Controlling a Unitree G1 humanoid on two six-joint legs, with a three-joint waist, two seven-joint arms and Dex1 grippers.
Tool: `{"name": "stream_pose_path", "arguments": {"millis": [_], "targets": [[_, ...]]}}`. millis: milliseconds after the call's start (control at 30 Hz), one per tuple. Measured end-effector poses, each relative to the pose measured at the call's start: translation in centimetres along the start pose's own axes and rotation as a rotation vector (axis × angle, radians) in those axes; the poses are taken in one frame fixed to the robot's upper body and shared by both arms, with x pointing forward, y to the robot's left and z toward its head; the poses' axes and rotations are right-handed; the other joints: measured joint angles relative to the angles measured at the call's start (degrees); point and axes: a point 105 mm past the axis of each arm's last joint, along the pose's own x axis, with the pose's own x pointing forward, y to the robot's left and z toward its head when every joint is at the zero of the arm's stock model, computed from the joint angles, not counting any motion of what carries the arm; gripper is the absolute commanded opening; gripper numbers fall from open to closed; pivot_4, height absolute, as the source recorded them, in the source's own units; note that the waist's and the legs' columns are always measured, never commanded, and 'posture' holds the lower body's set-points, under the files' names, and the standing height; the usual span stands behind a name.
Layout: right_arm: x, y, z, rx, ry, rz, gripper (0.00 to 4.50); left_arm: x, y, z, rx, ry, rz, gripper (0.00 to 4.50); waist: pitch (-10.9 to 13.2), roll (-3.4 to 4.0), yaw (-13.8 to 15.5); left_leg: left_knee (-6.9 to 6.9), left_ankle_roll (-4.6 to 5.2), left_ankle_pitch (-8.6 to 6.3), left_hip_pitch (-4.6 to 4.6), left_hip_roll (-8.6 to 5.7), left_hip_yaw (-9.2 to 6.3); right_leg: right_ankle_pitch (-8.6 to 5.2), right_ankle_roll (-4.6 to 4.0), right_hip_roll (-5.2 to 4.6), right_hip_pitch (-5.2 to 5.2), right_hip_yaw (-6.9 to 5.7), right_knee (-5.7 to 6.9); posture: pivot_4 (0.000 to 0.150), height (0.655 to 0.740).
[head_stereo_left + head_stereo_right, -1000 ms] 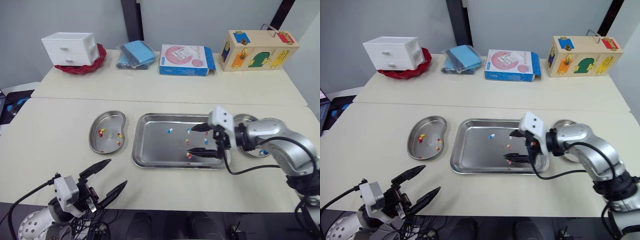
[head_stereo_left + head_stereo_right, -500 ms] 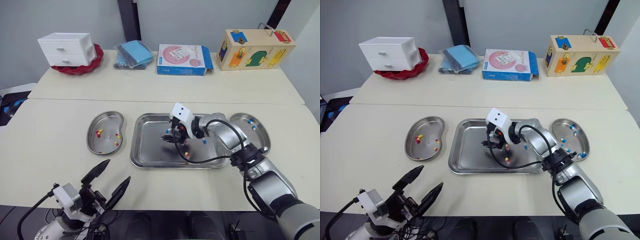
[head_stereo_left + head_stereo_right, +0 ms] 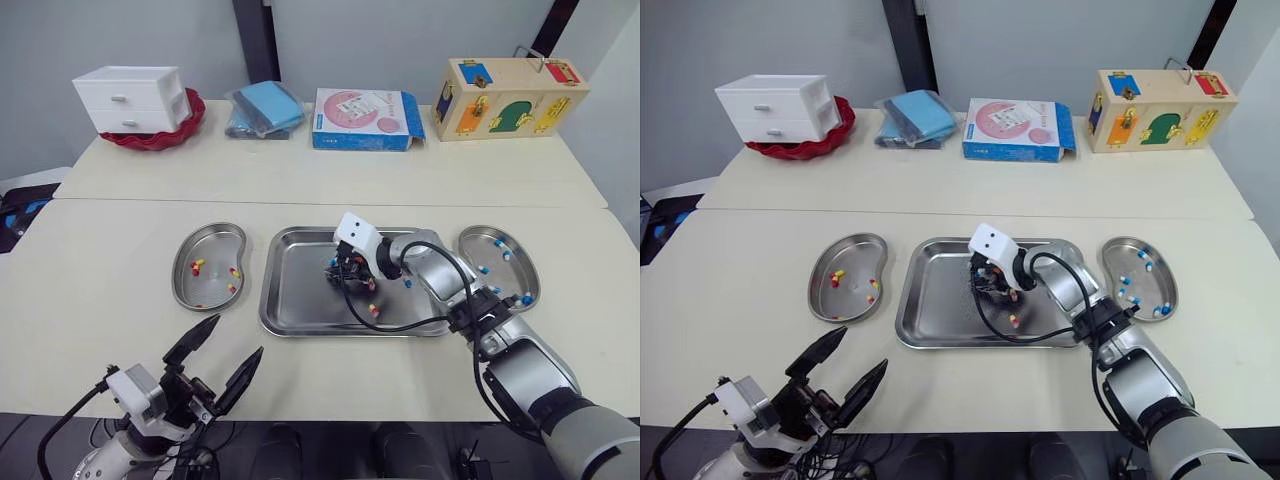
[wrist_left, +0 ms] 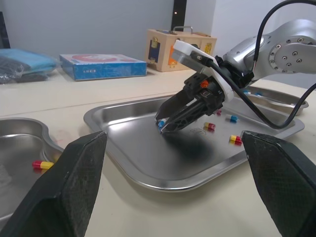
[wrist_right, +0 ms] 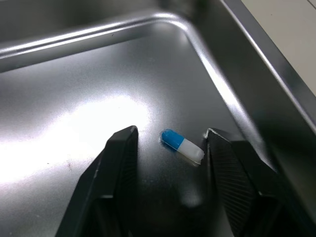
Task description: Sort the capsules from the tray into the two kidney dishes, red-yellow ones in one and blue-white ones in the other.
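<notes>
Capsule first: the small blue-and-white capsule (image 5: 182,146) lies on the floor of the shiny steel tray (image 3: 300,295), between the spread black fingers of the right gripper (image 5: 171,132). Its long axis runs roughly finger to finger, closer to one. The left gripper (image 3: 240,334), also spread, hangs well apart.

Surface: a wide cream surface (image 3: 120,250) with a thin line running across it.
Middle: a flat shiny metal tray (image 3: 300,290).
Left side: the left bean-shaped metal dish (image 3: 215,250), just beside the tray.
Right side: the right bean-shaped metal dish (image 3: 510,275), just beside the tray.
Far edge, left to right: a red bowl (image 3: 190,120), a blue packet in clear wrap (image 3: 265,108), a flat blue and pink box (image 3: 365,118), a wooden box with coloured shapes (image 3: 510,97).
</notes>
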Motion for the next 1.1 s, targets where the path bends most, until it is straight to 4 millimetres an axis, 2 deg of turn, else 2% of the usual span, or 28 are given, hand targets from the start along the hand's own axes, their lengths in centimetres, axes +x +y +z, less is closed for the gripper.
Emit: {"name": "stream_pose_path", "arguments": {"millis": [233, 567, 667, 900, 1100], "targets": [[-0.2, 0.0, -0.1, -0.012, 0.004, 0.005, 0.03, -0.4, 0.0, -0.3, 0.006, 0.006, -0.011, 4.50, 0.00, 0.00, 0.00, -0.01, 0.00, 0.00, 0.00, 0.00, 0.00, 0.00, 0.00, 0.00, 0.00, 0.00, 0.00, 0.150, 0.7400], [-0.3, 0.7, 0.0, -0.018, -0.016, 0.049, 0.03, -0.3, -0.4, -0.3, 0.002, 0.000, -0.024, 4.50, 0.00, 0.00, 0.02, -0.01, 0.00, 0.00, -0.01, 0.00, 0.00, 0.00, 0.00, 0.00, 0.00, 0.00, -0.01, 0.150, 0.7400], [-0.2, 1.7, 0.9, -0.011, -0.072, 0.092, 0.56, -0.3, -0.3, -0.4, 0.000, 0.000, -0.016, 4.50, 0.01, 0.02, 0.01, -0.03, 0.00, 0.00, -0.02, 0.01, 0.00, 0.00, 0.00, 0.00, -0.03, 0.01, -0.01, 0.150, 0.7400], [0.4, 2.9, 3.8, 0.010, -0.170, 0.095, 2.48, -0.3, -0.3, -0.4, 0.002, 0.003, -0.016, 4.50, 0.02, 0.03, -0.03, -0.04, 0.00, 0.00, -0.02, 0.01, 0.00, 0.00, 0.00, 0.01, -0.03, 0.01, -0.01, 0.150, 0.7400], [2.4, 3.9, 4.0, 0.069, -0.166, 0.095, 2.48, -0.3, -0.1, -0.3, 0.007, 0.009, -0.010, 4.50, 0.02, 0.03, -0.09, -0.05, 0.00, 0.00, -0.01, 0.01, 0.00, 0.00, 0.00, 0.01, -0.05, 0.02, -0.01, 0.150, 0.7400]]}}
